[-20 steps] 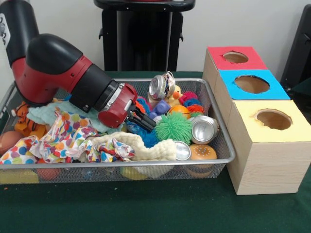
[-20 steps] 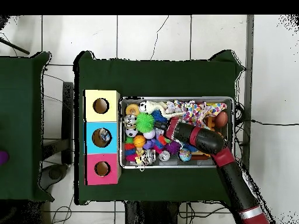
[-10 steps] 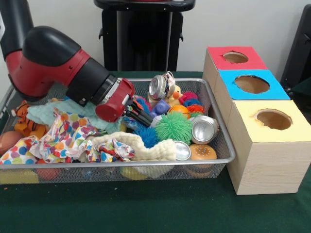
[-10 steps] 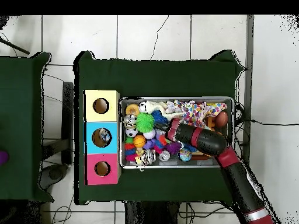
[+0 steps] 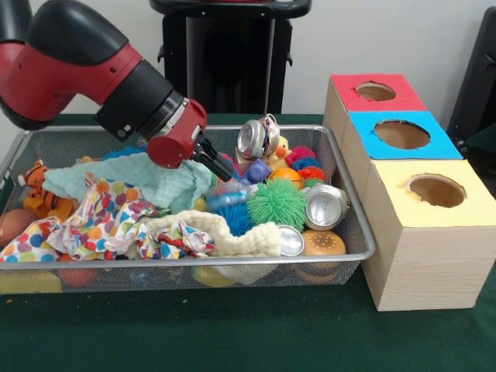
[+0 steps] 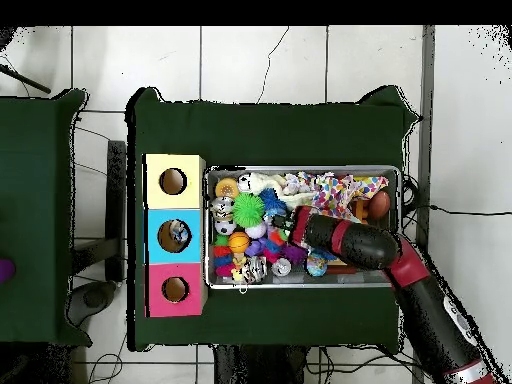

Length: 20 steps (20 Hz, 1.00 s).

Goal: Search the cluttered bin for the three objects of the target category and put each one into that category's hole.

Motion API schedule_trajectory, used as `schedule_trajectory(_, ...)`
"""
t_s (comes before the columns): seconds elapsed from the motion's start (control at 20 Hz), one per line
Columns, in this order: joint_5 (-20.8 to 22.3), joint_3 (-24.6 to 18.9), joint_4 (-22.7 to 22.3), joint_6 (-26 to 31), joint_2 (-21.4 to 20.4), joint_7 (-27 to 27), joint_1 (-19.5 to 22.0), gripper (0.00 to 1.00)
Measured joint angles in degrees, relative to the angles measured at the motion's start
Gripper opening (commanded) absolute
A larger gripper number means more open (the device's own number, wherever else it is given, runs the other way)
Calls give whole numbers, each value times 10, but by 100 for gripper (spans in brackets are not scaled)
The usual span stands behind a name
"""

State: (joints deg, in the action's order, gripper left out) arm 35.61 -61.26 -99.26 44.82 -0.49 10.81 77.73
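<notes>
A wire mesh bin (image 5: pixel 353 225) holds a heap of toys, cloths and cans. My gripper (image 5: pixel 222 166) hangs tilted just above the heap's middle, pointing at a purple toy (image 5: pixel 258 170) and a crushed silver can (image 5: pixel 256 138). Nothing hangs visibly from it. In the overhead view the gripper (image 6: pixel 291 226) is over the bin's middle. A green spiky ball (image 5: pixel 277 203), an orange ball (image 5: pixel 287 174), two more silver cans (image 5: pixel 325 206) (image 5: pixel 291 241) and a burger toy (image 5: pixel 323 242) lie to its right. Three boxes stand beside the bin, with a red-topped hole (image 5: pixel 376 91), a blue-topped hole (image 5: pixel 401 134) and a yellow-topped hole (image 5: pixel 436 190).
A teal cloth (image 5: pixel 139 178), a polka-dot cloth (image 5: pixel 101 225) and a cream knit cloth (image 5: pixel 232 236) cover the bin's left and front. A tiger plush (image 5: pixel 35 190) sits at the left wall. Overhead, something lies inside the blue box's hole (image 6: pixel 178 235).
The arm has lifted and drawn back towards the upper left in the front view. The gripper has come up out of the toys, and a pale blue item now shows beneath it.
</notes>
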Motion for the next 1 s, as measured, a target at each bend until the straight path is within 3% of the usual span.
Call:
schedule_trajectory(0.6,-4,0,-23,-5,-73,0,-14,0)
schedule_trajectory(1.0,-4,2,-23,-19,-77,0,-16,0)
